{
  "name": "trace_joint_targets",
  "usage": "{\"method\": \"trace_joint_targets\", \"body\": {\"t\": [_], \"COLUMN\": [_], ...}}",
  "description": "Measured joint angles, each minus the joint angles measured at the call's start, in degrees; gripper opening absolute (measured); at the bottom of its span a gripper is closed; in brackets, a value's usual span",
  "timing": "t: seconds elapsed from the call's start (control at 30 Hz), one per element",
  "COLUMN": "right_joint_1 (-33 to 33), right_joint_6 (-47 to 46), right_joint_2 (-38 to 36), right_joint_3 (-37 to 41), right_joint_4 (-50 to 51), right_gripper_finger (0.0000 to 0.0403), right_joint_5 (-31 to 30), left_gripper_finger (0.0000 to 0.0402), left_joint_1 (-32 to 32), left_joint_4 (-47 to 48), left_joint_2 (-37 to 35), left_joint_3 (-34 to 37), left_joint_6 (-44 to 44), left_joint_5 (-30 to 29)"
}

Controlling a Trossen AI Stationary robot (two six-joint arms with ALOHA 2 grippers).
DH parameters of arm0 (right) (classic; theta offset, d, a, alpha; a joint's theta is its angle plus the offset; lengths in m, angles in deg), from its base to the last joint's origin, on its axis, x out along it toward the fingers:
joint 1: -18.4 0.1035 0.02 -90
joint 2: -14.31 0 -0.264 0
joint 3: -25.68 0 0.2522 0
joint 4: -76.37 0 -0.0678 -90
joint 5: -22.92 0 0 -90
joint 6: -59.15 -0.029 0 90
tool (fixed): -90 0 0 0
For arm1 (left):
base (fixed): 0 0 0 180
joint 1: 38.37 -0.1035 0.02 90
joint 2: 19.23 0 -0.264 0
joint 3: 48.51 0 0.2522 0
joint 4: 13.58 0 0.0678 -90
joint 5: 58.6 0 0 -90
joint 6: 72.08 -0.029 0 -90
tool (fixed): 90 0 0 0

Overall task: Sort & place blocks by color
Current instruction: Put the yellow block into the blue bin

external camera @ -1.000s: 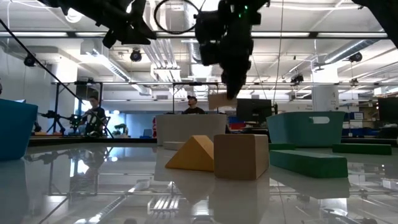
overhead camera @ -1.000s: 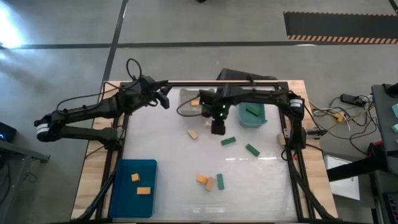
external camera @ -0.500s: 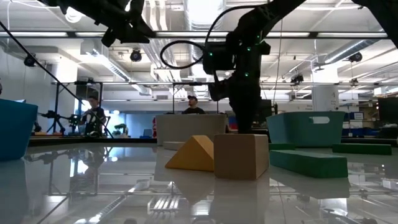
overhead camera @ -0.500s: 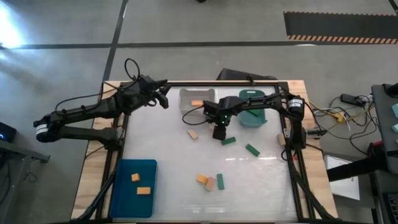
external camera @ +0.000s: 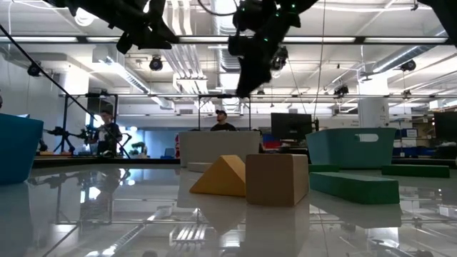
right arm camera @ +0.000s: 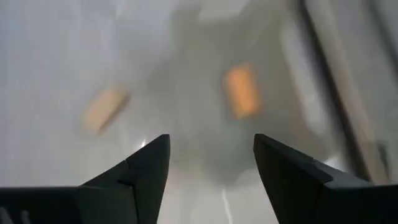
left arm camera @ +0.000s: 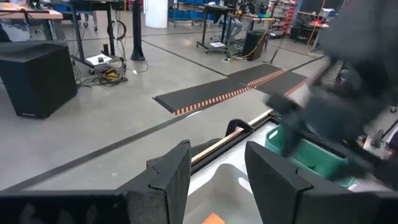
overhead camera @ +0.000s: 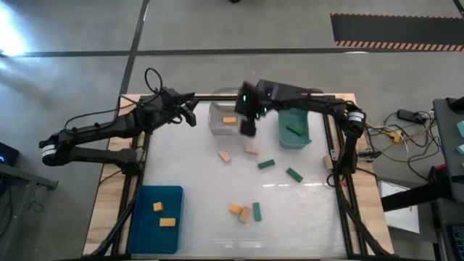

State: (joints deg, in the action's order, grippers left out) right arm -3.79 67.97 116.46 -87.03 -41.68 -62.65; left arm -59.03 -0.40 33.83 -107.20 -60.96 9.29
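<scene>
**Q:** Where was the right gripper (overhead camera: 247, 127), and what was in it?

**A:** It hung above the counter (overhead camera: 196, 167) at the clear bin's (overhead camera: 217, 125) near edge, its fingers (right arm camera: 142, 177) spread apart with nothing between them. In the wrist view only the bin's grey floor showed in the gap, with an orange block (right arm camera: 241, 92) blurred inside it.

**Q:** And the blocks nearest that bin?

**A:** That orange block (overhead camera: 228, 119) lay in the clear bin. Two tan blocks (overhead camera: 251, 151) sat on the counter just in front of the bin, the other one (overhead camera: 225, 156) slightly to its left. Two green bars (overhead camera: 266, 164) lay farther out from the bin, toward the right, the second (overhead camera: 293, 174) beyond the first.

**Q:** What else surrounded it?

**A:** The green bin (overhead camera: 294, 129) stood just right of the clear bin, a green bar (overhead camera: 293, 130) inside. Well away, at the counter's front, an orange wedge (overhead camera: 235, 209), a tan cube (overhead camera: 245, 214) and a green bar (overhead camera: 256, 212) clustered together. The blue bin (overhead camera: 145, 217), at the front left corner, held two orange blocks (overhead camera: 157, 206).

**Q:** The left gripper (overhead camera: 193, 117)?

**A:** It waited left of the clear bin, above the counter's back edge, fingers (left arm camera: 169, 177) parted and empty.
</scene>
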Motion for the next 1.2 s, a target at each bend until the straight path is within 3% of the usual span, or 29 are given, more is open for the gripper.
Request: {"method": "trace_joint_targets", "body": {"t": [0.3,0.4,0.57,1.2], "right_joint_1": [-6.71,-7.74,-8.21,-7.46], "right_joint_6": [4.03,4.82,8.23,15.92], "right_joint_2": [14.26,19.89,26.52,33.04], "right_joint_3": [-16.44,-20.59,-25.76,-26.23], "right_joint_4": [-6.48,-4.06,5.20,6.77], "right_gripper_finger": [0.0211,0.0210,0.0210,0.0210], "right_joint_5": [8.11,11.66,12.02,9.23], "left_gripper_finger": [0.0136,0.0136,0.0136,0.0136], "left_joint_1": [0.02,0.00,0.00,0.00], "left_joint_4": [0.00,0.00,0.00,0.26], "left_joint_2": [0.00,-0.11,-0.68,-0.72], "left_joint_3": [0.00,0.00,0.00,0.17], "left_joint_6": [0.02,0.02,0.06,0.00], "left_joint_5": [-0.44,-0.87,-0.90,-4.12]}}
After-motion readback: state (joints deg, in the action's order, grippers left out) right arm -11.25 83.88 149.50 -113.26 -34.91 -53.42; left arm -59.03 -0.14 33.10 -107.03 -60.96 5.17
